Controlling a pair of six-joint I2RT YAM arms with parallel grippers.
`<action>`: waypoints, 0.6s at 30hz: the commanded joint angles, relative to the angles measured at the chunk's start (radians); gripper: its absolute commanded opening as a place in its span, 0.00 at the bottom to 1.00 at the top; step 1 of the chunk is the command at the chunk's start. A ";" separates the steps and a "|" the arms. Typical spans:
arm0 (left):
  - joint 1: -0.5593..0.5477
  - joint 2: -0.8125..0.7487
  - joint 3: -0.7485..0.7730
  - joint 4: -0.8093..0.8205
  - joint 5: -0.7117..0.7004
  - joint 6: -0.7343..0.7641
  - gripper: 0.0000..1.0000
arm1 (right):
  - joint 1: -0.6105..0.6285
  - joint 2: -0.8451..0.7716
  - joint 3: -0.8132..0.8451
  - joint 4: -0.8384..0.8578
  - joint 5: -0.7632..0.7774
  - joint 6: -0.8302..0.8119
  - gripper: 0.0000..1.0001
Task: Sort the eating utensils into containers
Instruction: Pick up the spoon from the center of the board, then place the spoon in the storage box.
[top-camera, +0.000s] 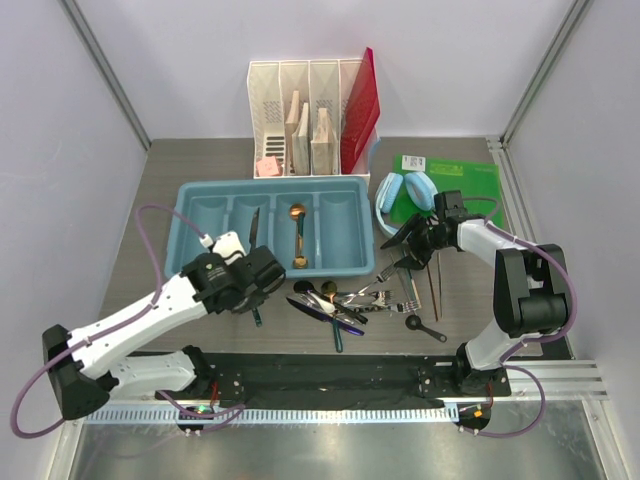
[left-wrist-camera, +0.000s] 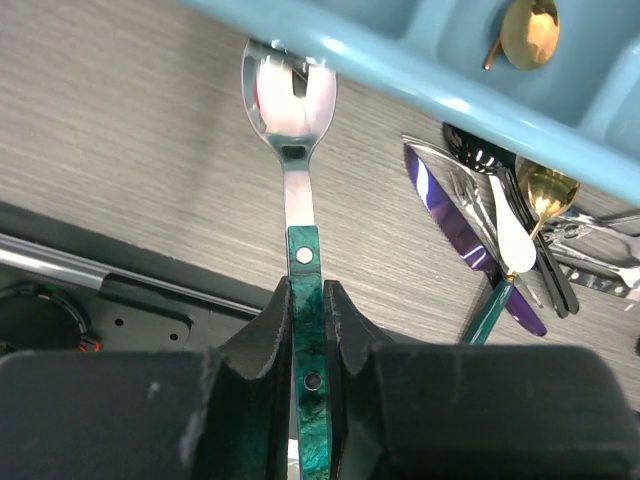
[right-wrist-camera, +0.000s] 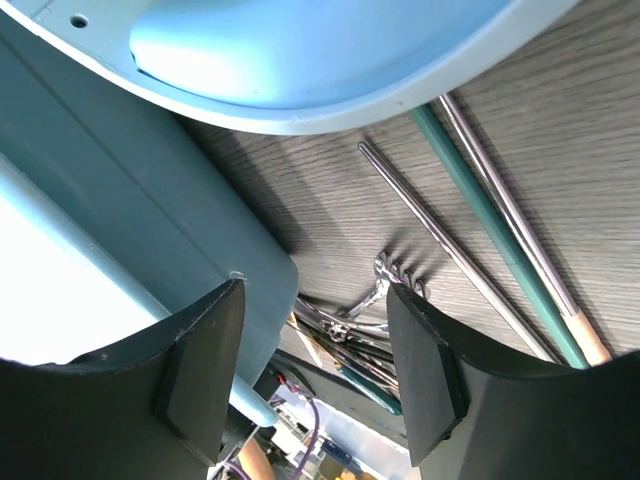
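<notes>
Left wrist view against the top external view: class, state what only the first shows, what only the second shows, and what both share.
Only the left wrist view: the silver head and rivets of the green-handled spoon, clamped by its handle between the left fingers. Only the top external view: the white file organizer, the headphones and the green mat. Both: the blue tray, the gold spoon lying in it, and the loose cutlery pile.

One tray — four compartments; one organizer, one headphone set.

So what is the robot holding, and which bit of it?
The left gripper is pinching a spoon by its green handle. The right gripper is open and holds nothing.
</notes>
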 joint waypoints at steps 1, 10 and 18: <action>0.002 0.069 0.051 0.020 -0.051 0.081 0.00 | -0.002 -0.024 -0.003 0.036 -0.003 0.019 0.64; 0.004 0.069 0.060 0.029 0.049 0.118 0.00 | -0.002 0.034 0.013 0.055 -0.028 0.014 0.64; 0.006 0.035 0.097 -0.072 0.144 0.105 0.00 | -0.004 0.089 0.059 0.055 -0.048 0.005 0.64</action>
